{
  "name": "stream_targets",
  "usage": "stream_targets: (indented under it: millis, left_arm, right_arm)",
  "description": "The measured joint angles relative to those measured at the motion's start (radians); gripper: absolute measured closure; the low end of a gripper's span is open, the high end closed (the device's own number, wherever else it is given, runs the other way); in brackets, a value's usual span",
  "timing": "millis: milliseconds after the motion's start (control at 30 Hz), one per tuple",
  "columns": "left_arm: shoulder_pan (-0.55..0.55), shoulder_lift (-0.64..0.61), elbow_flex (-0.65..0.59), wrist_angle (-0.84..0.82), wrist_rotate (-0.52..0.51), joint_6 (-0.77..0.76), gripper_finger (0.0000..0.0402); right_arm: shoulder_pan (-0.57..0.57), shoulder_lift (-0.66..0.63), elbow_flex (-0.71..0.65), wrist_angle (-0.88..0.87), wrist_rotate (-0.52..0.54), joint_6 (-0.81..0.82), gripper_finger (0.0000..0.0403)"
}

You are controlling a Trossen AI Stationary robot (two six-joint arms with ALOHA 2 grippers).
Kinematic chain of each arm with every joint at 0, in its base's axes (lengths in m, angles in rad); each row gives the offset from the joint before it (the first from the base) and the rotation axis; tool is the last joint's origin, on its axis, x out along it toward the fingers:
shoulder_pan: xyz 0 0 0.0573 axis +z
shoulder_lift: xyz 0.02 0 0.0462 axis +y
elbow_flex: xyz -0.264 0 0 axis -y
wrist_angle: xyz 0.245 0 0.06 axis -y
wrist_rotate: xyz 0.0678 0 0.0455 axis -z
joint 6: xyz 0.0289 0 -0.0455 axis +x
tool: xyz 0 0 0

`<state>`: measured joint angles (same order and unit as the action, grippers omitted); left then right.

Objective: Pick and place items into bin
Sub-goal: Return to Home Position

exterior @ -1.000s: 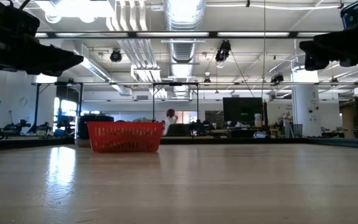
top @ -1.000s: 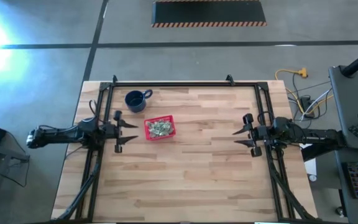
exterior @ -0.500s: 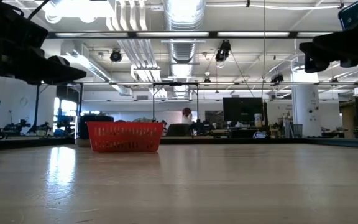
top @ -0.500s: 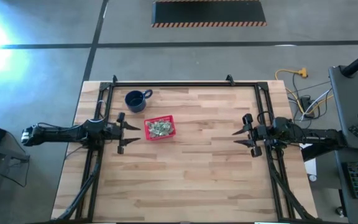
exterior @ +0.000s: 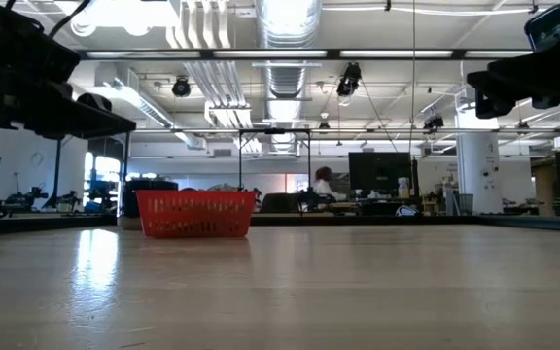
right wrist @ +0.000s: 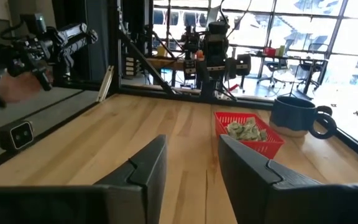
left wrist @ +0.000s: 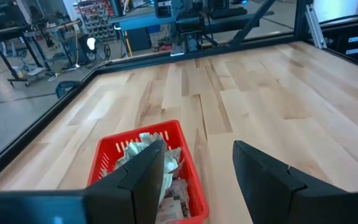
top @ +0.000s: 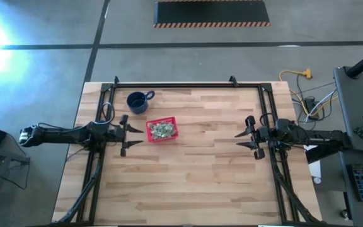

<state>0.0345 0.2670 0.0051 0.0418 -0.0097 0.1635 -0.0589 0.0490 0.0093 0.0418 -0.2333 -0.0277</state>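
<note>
My left pincer (top: 134, 135) hung apart and empty with the red basket (top: 149, 131) of packets (top: 163, 128) just ahead of it, far nearer than my right pincer (top: 238, 139), likewise apart.

A pale wooden plank table (top: 194, 176) fills the middle of the high view, edged by a black metal frame (top: 175, 84). A small red latticed basket (top: 164, 140) stands left of its centre. A dark blue mug (top: 137, 102) sits near it, toward the table's upper left corner.
</note>
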Motion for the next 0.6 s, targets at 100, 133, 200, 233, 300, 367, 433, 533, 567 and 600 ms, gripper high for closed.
stream_targets:
  millis: [100,133,200,233,300,367,433,533,567,600]
  left_arm:
    - [0.0,0.01,0.0,0.0,0.0,0.0,0.0226]
    - [0.0,0.014,0.0,0.001,0.0,0.0,0.0226]
    - [0.0,0.02,0.0,0.001,0.0,0.0,0.0226]
    - [0.0,0.022,0.0,0.001,0.0,0.0,0.0226]
    - [0.0,0.028,0.0,0.001,0.0,0.0,0.0226]
    - [0.0,0.033,0.0,0.001,0.0,0.0,0.0226]
    - [0.0,0.037,0.0,0.001,0.0,0.001,0.0226]
    - [0.0,0.042,0.0,0.001,0.0,0.001,0.0226]
    - [0.0,0.043,0.0,0.001,0.0,0.001,0.0226]
    - [0.0,0.045,0.0,0.001,0.0,0.001,0.0226]
  right_arm:
    - [0.0,0.0,0.0,0.0,0.0,-0.001,0.0271]
    - [0.0,0.0,0.0,0.0,0.0,0.0,0.027]
    - [0.0,0.0,0.0,0.0,0.0,0.001,0.0268]
    - [0.0,0.0,0.0,0.0,0.0,0.0,0.0267]
    - [0.0,0.0,0.0,0.0,0.0,0.0,0.0266]
    - [0.0,0.0,0.0,0.0,0.0,0.002,0.0266]
    - [0.0,0.0,0.0,0.0,0.0,0.002,0.0268]
    - [0.0,0.0,0.0,0.0,0.0,0.002,0.0272]
    - [0.0,0.0,0.0,0.0,0.0,0.002,0.0273]
    - [0.0,0.0,0.0,0.0,0.0,0.002,0.0274]
